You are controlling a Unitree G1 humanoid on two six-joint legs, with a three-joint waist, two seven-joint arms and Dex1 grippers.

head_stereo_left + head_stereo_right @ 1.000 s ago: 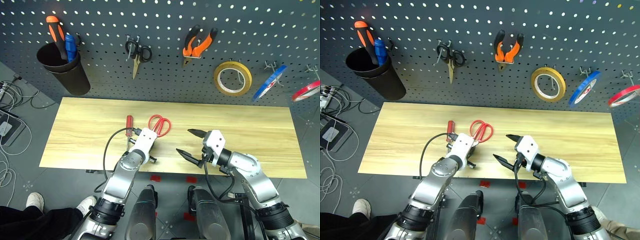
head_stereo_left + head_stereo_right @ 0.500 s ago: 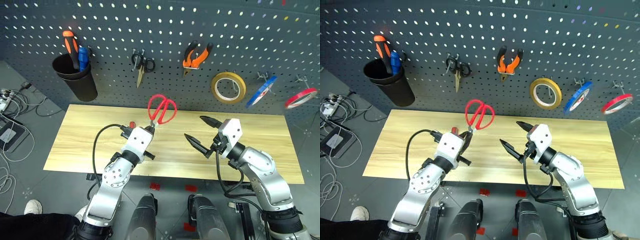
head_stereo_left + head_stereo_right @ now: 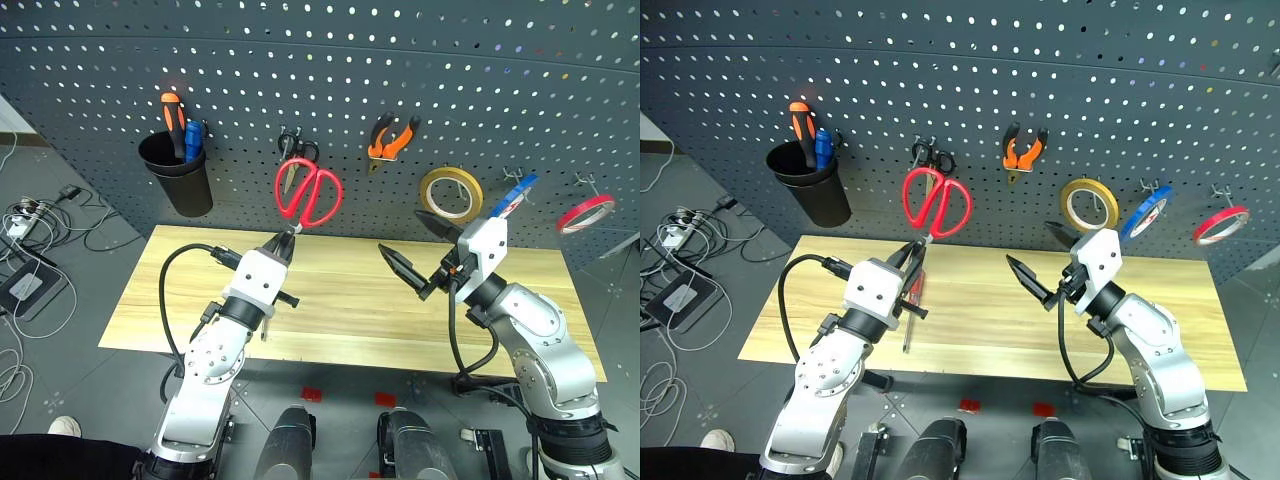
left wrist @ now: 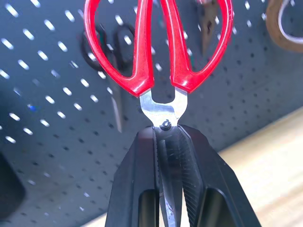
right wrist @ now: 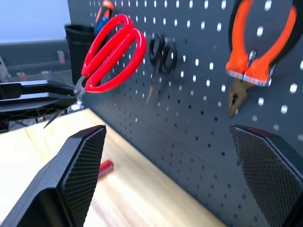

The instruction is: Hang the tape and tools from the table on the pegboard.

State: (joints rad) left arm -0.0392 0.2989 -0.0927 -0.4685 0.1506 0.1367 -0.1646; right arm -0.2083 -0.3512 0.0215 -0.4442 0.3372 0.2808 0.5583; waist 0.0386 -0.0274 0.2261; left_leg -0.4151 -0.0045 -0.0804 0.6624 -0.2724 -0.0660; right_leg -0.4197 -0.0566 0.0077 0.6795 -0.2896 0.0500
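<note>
Between closed left fingers (image 3: 283,240) — red-handled scissors (image 3: 308,192), upright, handles up toward pegboard (image 3: 400,60); right fingers (image 3: 398,262) spread, empty

Left pincer (image 4: 168,142) clamps red scissors (image 4: 158,52) by blades, handles toward pegboard (image 4: 47,118); bg blurry, prob. black scissors.

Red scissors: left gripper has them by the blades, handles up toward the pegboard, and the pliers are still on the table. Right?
Not quite. The pliers already hang on the pegboard, as the left eye view shows. The rest holds: the left gripper is shut on the red scissors by the blades, handles up.
</note>
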